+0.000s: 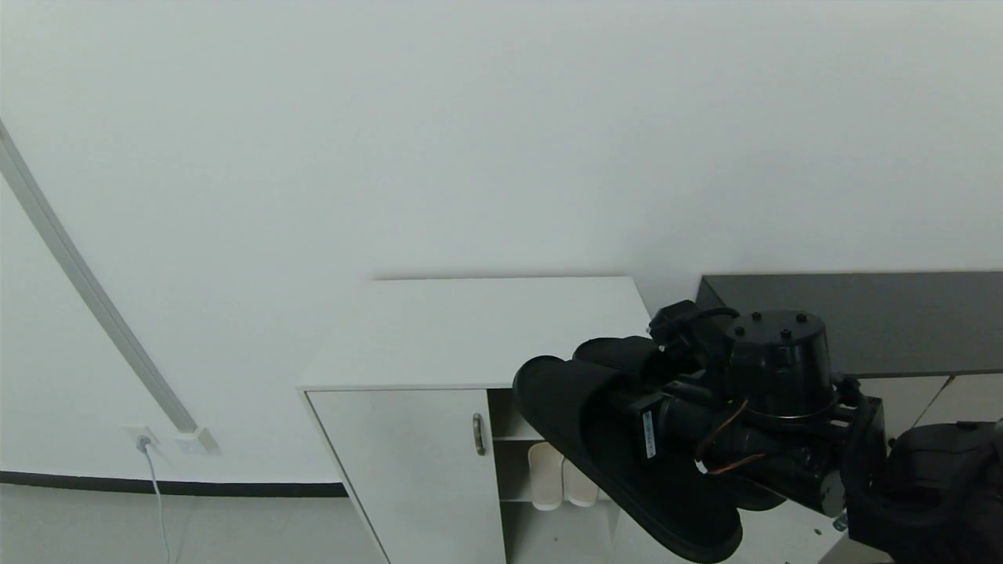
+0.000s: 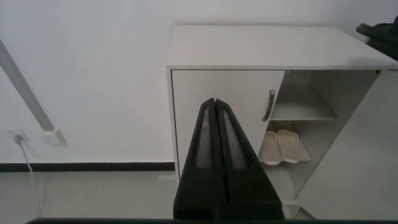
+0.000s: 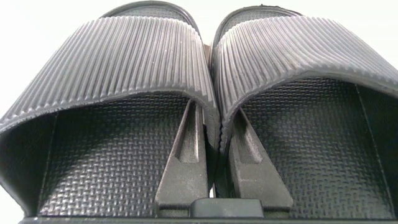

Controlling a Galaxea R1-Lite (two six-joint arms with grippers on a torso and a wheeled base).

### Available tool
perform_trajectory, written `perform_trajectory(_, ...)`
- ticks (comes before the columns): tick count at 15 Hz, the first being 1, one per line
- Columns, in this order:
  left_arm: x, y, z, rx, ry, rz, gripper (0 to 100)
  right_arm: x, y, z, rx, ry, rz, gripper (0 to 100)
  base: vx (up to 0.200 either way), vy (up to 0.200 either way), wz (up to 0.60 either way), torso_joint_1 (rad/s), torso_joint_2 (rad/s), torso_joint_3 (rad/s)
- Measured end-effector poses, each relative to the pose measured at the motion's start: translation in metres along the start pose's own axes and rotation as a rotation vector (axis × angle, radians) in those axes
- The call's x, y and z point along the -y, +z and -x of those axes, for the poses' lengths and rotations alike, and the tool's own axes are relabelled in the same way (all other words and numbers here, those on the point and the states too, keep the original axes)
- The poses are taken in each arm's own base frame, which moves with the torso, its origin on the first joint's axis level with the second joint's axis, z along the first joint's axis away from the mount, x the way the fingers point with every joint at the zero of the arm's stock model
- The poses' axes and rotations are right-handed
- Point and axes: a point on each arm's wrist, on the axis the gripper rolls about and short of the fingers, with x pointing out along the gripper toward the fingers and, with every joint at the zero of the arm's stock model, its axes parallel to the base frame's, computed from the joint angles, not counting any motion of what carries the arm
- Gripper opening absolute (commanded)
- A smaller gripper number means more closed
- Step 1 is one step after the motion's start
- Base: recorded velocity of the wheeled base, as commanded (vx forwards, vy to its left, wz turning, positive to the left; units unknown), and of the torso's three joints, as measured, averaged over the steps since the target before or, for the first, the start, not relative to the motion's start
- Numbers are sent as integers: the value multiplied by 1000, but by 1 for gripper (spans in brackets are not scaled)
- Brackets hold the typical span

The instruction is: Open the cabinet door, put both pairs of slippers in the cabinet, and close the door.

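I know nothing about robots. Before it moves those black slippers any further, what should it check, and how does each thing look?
1. Grip on the pair of black ribbed rubber slippers: ok, the right end effector pinches their adjoining walls.
2. White cabinet open on its right side: ok.
3. Room inside: ok, space shows above the pair of cream slippers.
4. Left end effector out of the way: ok, shut, holding nothing.
5. Clear path to the opening: cannot tell, the right arm hides part of it.
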Motion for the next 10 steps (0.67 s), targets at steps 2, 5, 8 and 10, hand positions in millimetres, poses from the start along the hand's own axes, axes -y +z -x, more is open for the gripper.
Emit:
perform_trajectory(2,0,0,0,-1,0,0,0,-1,-1,1,6,11,14,0,0,0,0,-146,330,173)
perform_trajectory(5,0,0,0,-1,0,0,0,-1,-3,1,14,11,21,0,0,0,0,-145,338,188)
perform_trajectory(8,0,0,0,-1,0,0,0,-2,-5,1,9,14,22,0,0,0,0,-165,360,201)
perform_trajectory(10,0,0,0,-1,0,0,0,-2,-5,1,9,14,23,0,0,0,0,-161,368,208)
